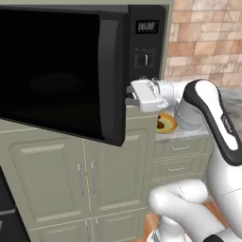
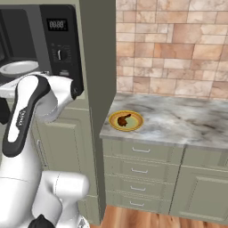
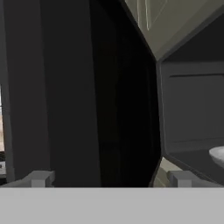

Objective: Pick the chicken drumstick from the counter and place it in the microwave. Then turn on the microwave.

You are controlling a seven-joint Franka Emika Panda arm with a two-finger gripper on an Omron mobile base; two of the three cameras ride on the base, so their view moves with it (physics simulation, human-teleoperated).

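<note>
Step in hand: microwave [image 1: 71, 71] door swung open. Gripper [image 3: 111, 178] jaws apart, empty, apparently at door edge. Next: reach chicken drumstick [image 2: 124, 119] on plate [image 2: 138, 124], bench [image 2: 178, 120] left edge.

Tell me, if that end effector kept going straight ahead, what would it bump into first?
Probably the free edge of the black microwave's open dark glass door, dead ahead of the open end effector; depth is unclear.

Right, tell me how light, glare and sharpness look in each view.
Left base view: the microwave door is flat black, without glare. Right base view: even light, and the chicken drumstick is small but readable. Hand view: dim and soft, with the gripper fingertips blurred against the dark door.
</note>
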